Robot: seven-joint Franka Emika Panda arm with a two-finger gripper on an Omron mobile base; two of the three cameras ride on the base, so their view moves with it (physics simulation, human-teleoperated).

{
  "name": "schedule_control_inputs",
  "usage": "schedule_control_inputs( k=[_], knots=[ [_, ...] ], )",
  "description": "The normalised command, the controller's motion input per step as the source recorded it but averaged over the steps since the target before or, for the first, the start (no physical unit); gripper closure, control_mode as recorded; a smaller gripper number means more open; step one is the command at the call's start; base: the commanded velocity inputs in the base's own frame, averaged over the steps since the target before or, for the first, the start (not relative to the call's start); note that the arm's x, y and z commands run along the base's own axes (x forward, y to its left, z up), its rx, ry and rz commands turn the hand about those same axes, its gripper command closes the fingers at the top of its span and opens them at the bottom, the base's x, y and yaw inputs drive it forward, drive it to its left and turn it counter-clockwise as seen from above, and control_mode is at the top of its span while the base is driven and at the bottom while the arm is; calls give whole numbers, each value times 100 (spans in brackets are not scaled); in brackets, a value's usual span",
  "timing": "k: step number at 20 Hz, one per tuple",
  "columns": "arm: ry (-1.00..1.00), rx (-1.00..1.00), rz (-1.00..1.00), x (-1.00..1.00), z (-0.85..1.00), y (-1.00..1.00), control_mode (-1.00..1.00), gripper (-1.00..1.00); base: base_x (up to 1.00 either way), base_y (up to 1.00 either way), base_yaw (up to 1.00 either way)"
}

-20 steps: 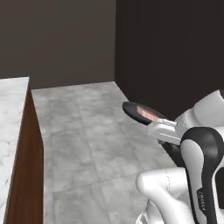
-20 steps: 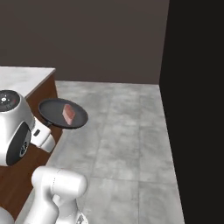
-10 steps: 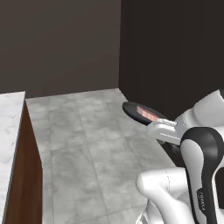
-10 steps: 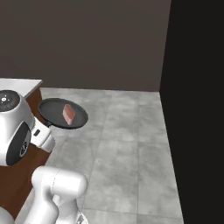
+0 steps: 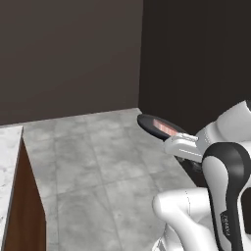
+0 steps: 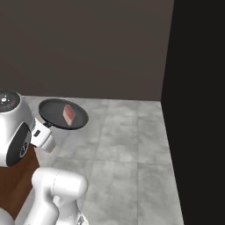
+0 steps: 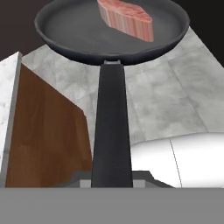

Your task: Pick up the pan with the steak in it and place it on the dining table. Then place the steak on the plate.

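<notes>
A: We see one round, shallow black pan [image 7: 87, 33], carried above the grey tiled floor [image 6: 127, 145], with one streaked pink steak [image 7: 127, 19] inside.

B: We note the gripper [image 7: 112, 181] clamped on its long handle [image 7: 111, 127].

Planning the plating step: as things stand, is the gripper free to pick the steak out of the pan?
Probably not: the gripper is shut on the pan handle, carrying it above the floor, so it cannot reach the steak inside.

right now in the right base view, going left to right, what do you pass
robot arm → pan with the steak in it → grey tiled floor → black wall
</notes>
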Motion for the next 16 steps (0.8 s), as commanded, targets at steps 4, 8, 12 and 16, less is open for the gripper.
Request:
schedule_control_inputs(
  k=[4, 8, 12, 16],
  knots=[
    [0, 0, 0, 0, 0, 0, 100, 100, 100, -3, -2],
    [0, 0, 0, 0, 0, 0, 100, 100, 100, -2, -2],
    [0, 0, 0, 0, 0, 0, 100, 100, 100, -1, -1],
    [0, 0, 0, 0, 0, 0, 100, 100, 100, 1, 0]
  ],
)
